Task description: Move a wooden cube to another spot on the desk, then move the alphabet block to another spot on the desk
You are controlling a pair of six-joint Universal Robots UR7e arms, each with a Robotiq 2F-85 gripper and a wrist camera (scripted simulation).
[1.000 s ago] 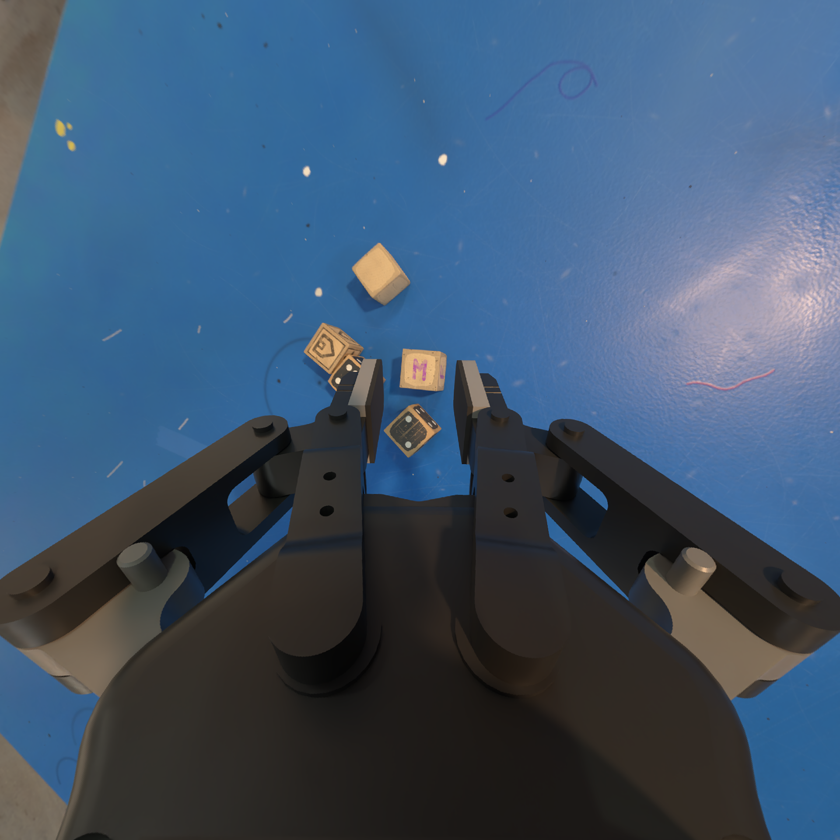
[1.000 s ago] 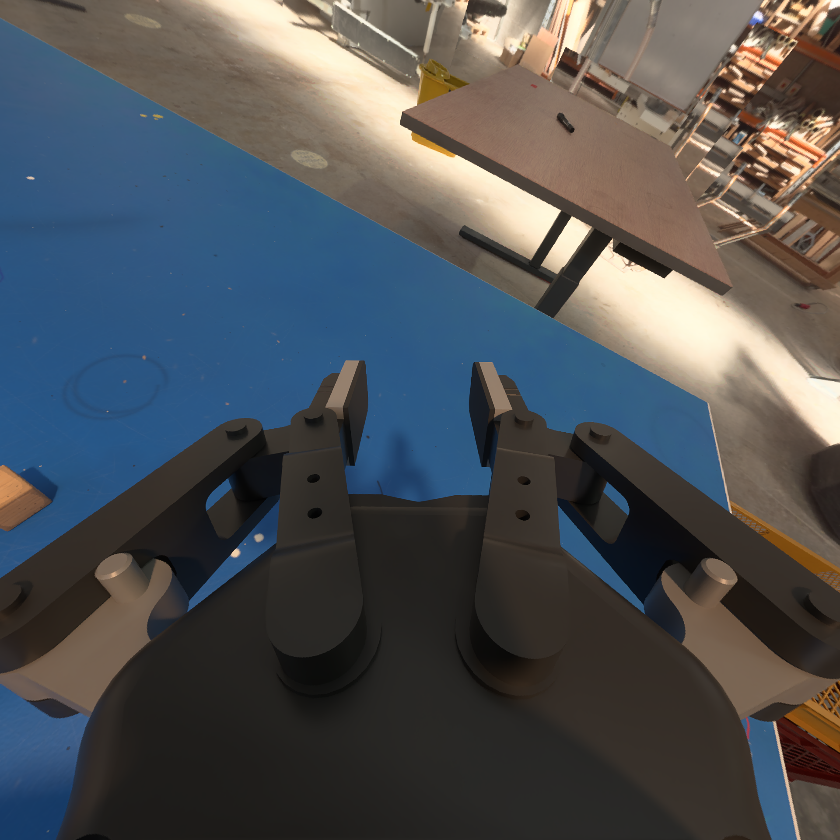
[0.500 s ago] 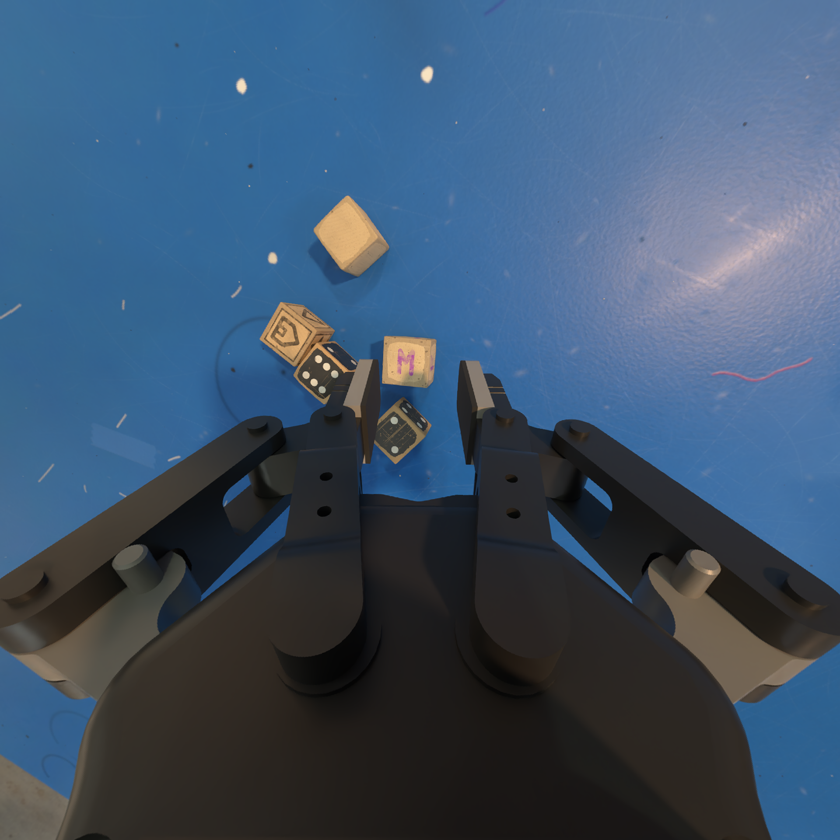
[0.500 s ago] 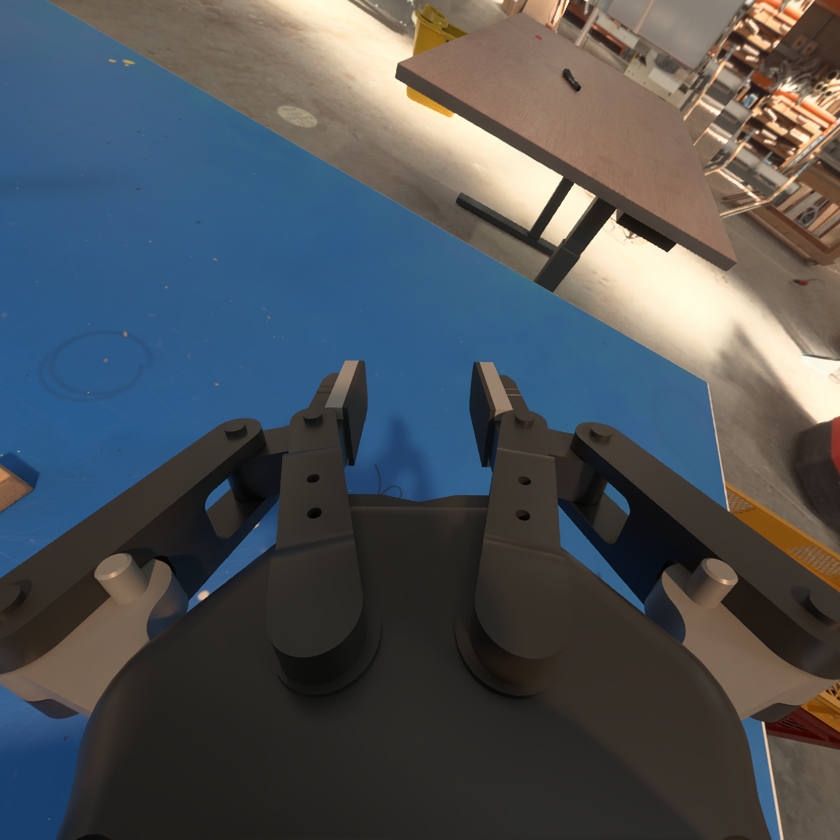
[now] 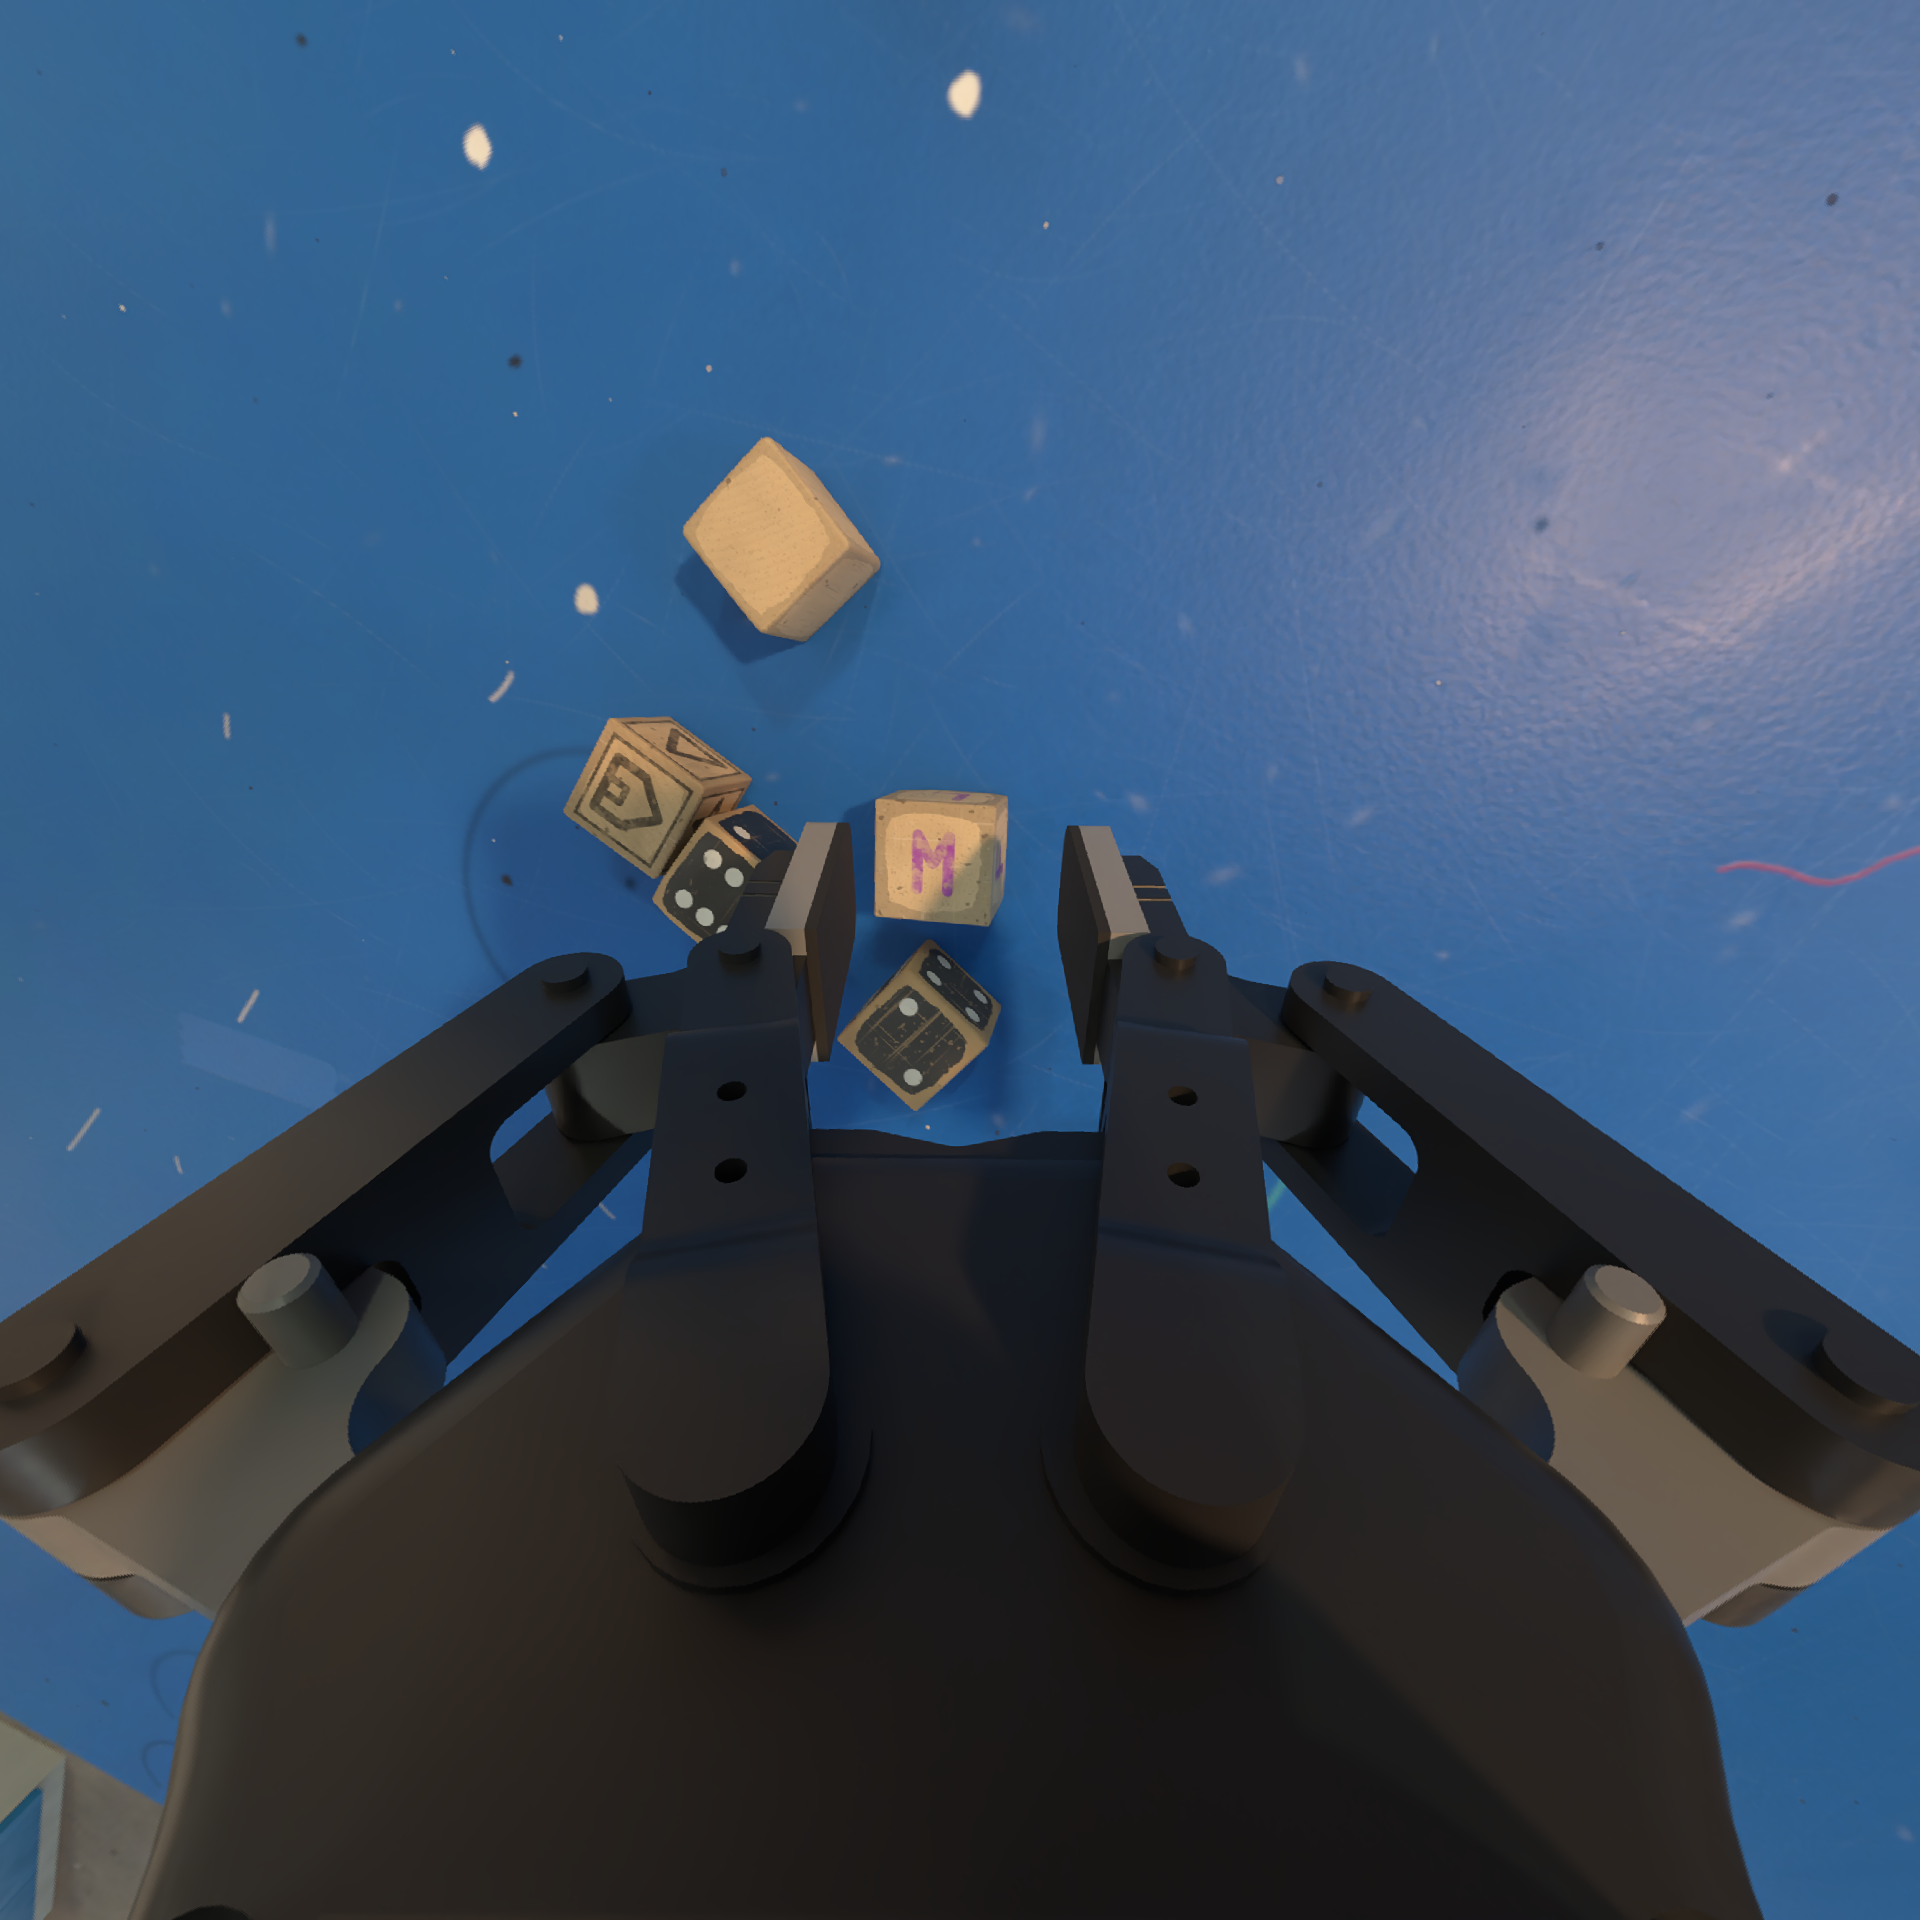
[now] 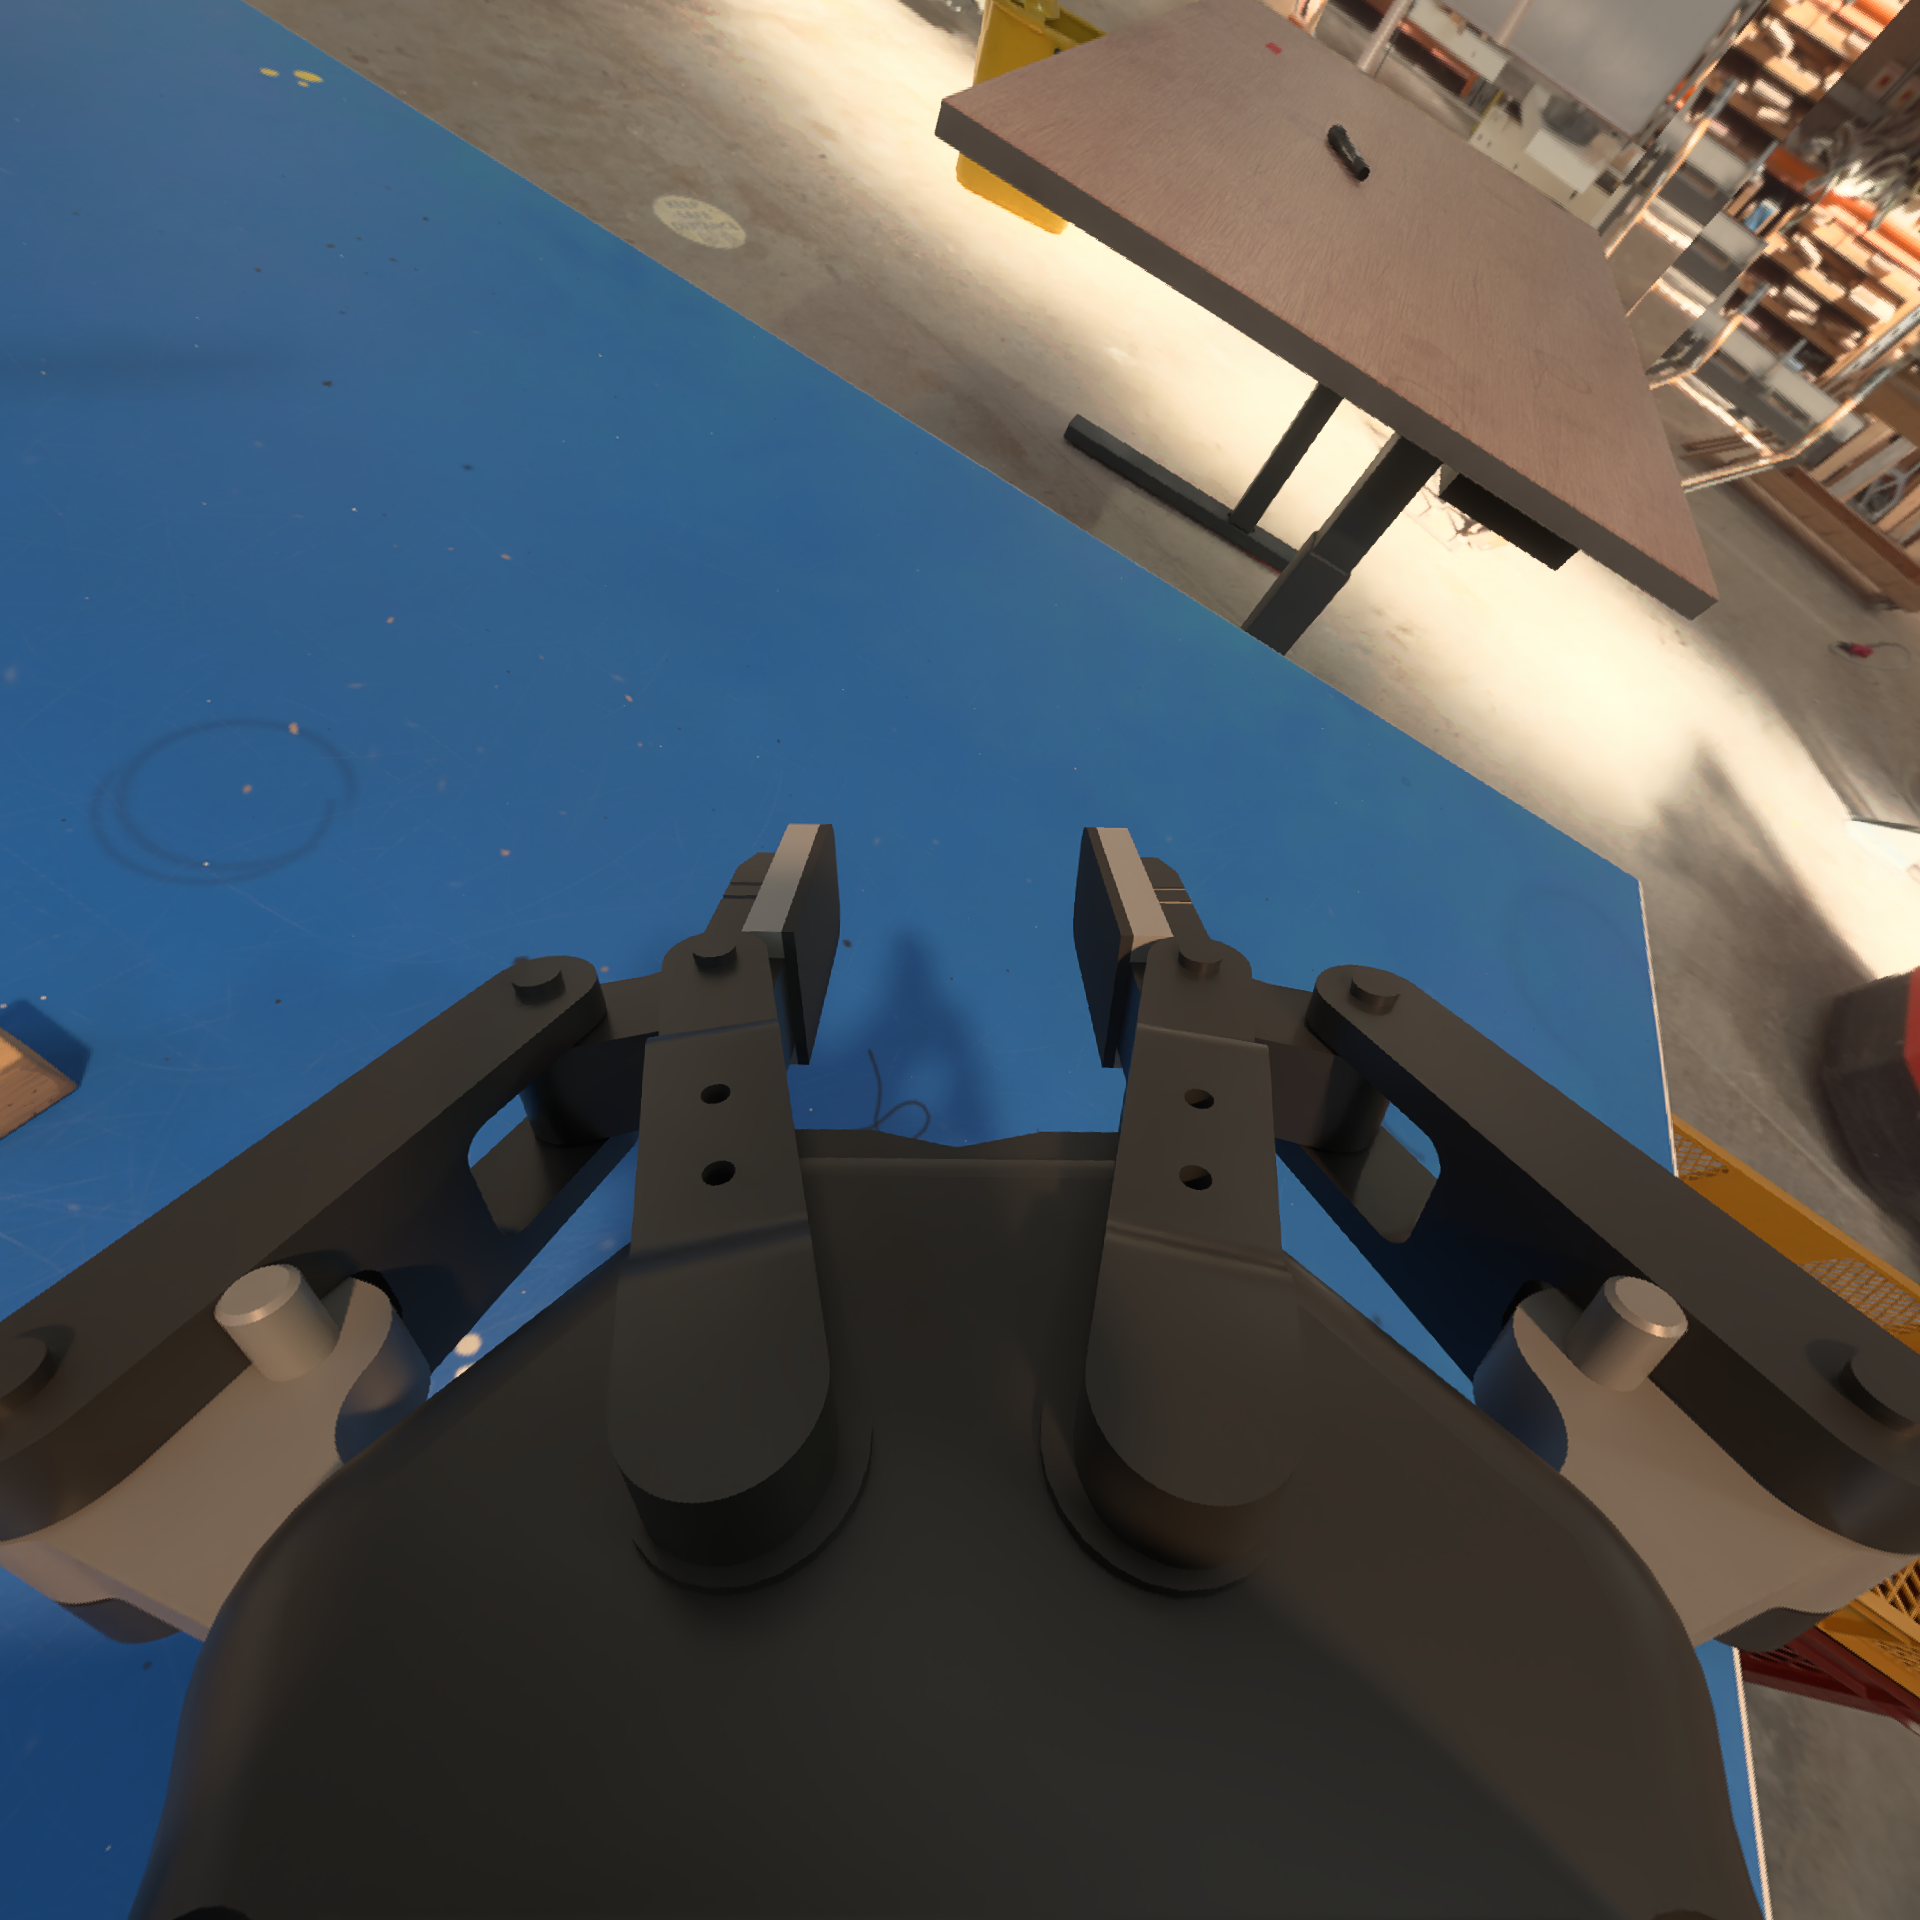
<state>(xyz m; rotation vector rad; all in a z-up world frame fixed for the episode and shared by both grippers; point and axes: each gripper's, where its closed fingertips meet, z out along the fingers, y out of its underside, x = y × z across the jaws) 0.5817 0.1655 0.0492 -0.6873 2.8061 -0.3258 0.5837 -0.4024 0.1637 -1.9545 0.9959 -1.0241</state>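
Observation:
In the left wrist view a plain wooden cube [image 5: 779, 540] lies on the blue desk [image 5: 1351, 416], farthest from me. An alphabet block with a purple letter [image 5: 938, 857] sits between and just beyond my fingertips. My left gripper [image 5: 956, 883] is open and empty above the blocks. A block with carved dark line patterns [image 5: 644, 790] lies to the left. My right gripper [image 6: 956, 894] is open and empty over bare blue desk [image 6: 520, 468].
Two black dice lie near my left gripper: one [image 5: 717, 873] beside the left finger, one [image 5: 920, 1023] between the fingers. A wooden piece [image 6: 26, 1081] shows at the right wrist view's left edge. The desk edge [image 6: 1647, 1039], a brown table [image 6: 1403, 281] and shelving lie beyond.
My left gripper has come lower over the blocks, which look larger and more centred. My right wrist view has shifted slightly along the desk. Both grippers stay open.

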